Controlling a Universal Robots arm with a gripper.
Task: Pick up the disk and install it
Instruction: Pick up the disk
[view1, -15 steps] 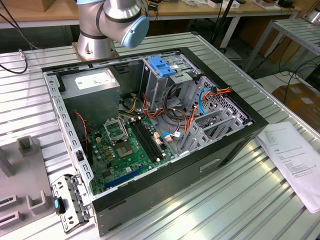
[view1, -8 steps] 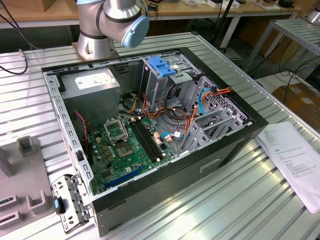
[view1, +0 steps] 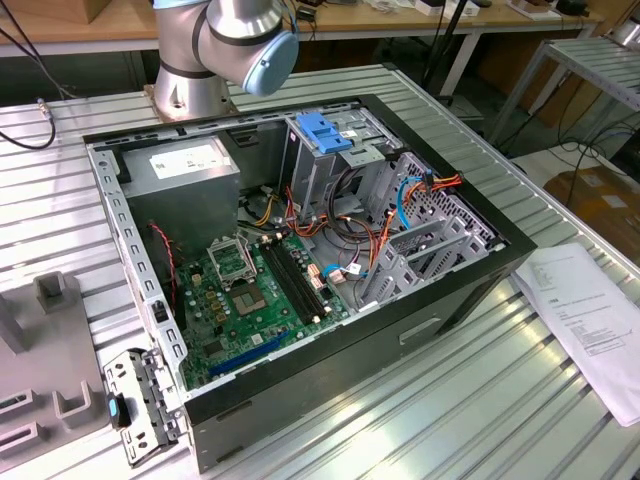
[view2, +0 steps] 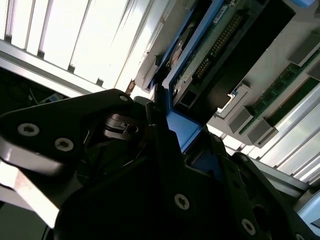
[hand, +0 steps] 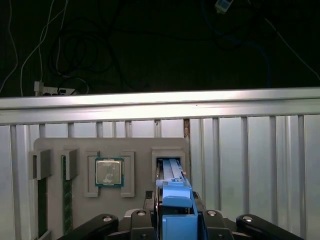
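Note:
The disk (hand: 176, 200) stands on edge in a slot of a grey fixture tray (hand: 137, 145), its bright blue carrier rail facing the first wrist view. My gripper (hand: 175, 222) is over it, with dark fingers (hand: 137, 220) pressed against both sides of the blue rail, shut on it. In the second wrist view, the disk's dark circuit-board face (view2: 225, 45) and blue rail (view2: 186, 131) run out from the gripper (view2: 170, 125). In the exterior view, the open computer case (view1: 300, 240) holds a grey drive cage with a blue handle (view1: 325, 130).
The fixture tray also carries a processor chip (hand: 109, 172) and memory sticks (hand: 65, 200). The tray lies on a ribbed aluminium table (hand: 250, 165) near its edge rail. The arm's base (view1: 215, 60) stands behind the case. Paper sheets (view1: 590, 320) lie at the exterior view's right.

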